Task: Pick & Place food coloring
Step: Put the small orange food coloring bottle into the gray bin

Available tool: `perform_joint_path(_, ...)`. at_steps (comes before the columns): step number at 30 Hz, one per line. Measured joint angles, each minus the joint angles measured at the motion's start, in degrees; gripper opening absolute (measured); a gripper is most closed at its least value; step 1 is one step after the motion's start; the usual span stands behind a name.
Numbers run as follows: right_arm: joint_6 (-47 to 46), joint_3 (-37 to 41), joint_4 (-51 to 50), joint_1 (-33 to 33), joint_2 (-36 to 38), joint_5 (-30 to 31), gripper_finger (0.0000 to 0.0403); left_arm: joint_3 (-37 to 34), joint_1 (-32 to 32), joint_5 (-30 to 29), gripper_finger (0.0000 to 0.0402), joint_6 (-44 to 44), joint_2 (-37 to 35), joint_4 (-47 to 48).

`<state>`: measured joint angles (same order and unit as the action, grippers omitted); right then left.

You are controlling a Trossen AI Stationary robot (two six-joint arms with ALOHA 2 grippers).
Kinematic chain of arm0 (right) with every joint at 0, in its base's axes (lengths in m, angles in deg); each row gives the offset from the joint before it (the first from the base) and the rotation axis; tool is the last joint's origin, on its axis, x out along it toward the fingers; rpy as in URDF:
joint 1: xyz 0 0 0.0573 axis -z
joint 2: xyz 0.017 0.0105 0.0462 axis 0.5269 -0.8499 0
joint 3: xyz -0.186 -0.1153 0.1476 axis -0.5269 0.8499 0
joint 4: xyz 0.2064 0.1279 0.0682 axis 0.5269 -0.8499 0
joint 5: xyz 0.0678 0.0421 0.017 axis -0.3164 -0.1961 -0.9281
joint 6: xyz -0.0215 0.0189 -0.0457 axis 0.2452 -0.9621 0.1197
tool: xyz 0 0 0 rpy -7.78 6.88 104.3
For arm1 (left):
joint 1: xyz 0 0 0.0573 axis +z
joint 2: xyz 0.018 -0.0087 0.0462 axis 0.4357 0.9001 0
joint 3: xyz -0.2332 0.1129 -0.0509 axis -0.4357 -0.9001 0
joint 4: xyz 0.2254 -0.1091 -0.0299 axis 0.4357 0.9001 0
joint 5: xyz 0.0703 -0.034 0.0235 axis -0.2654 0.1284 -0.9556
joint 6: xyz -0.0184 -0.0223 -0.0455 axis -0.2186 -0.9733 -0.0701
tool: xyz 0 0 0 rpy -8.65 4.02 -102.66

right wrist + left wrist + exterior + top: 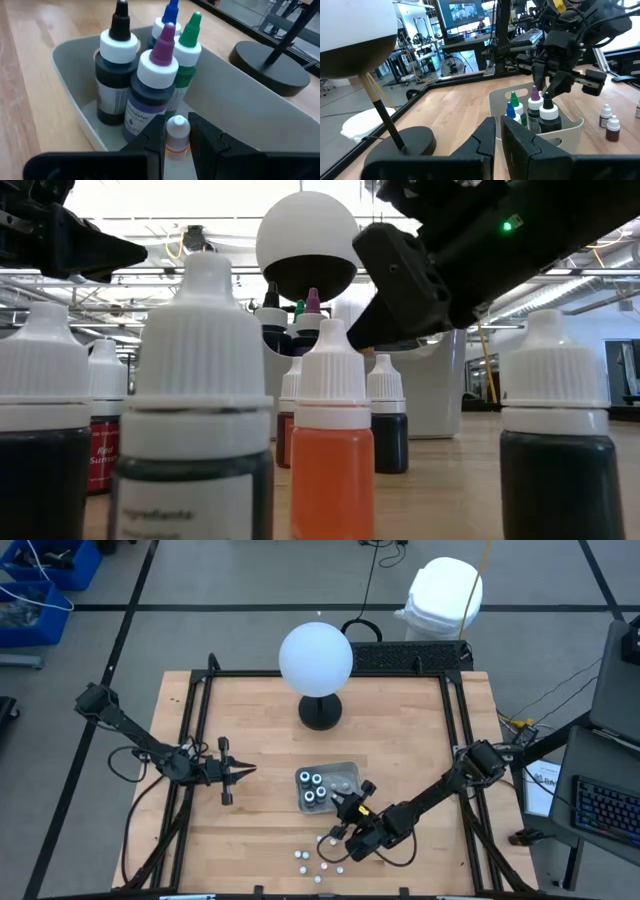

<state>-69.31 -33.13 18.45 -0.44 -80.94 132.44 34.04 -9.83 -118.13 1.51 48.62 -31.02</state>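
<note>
- The right gripper (176, 134) hung at the near edge of the grey tray (250, 120), its two fingers closed on a small white-capped bottle (177, 135) with an orange band, held upright between them.
- In the tray stood four larger bottles close together: one with a black tip (116, 75), one with a purple tip (152, 85), one with a green tip (186, 65) and one with a blue tip (167, 22) behind them.
- From above, the tray (345, 772) sat near the middle of the tabletop (400, 730), just near of the white globe lamp (316, 660) on its black base.
- More small white-capped bottles (322, 863) lay scattered on the tabletop at its near edge, just left of the right arm.
- The left gripper (240, 772) waited to the left of the tray, well apart from it, with its fingers nearly together and nothing between them.
- At tabletop level, an orange bottle (330, 450) stood among darker ones.
</note>
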Motion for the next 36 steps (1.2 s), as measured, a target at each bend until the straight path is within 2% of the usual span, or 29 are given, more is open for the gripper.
perform_joint_path(8, 1.46, 0.00, -0.16, 2.32, 0.07, -8.17, 0.0051, 0.00, 0.00, 0.00, 0.0037, 0.00, -0.01, -0.01)
perform_joint_path(27, 2.57, 0.00, -0.92, 3.41, 0.09, -9.13, 0.0064, 0.00, 0.00, -0.02, 0.0037, -0.84, -0.01, -0.02)
perform_joint_path(36, 2.42, 0.00, -0.79, 4.16, 0.15, -11.97, 0.0069, 0.00, 0.00, -0.03, 0.0037, -0.84, -0.02, -0.02)
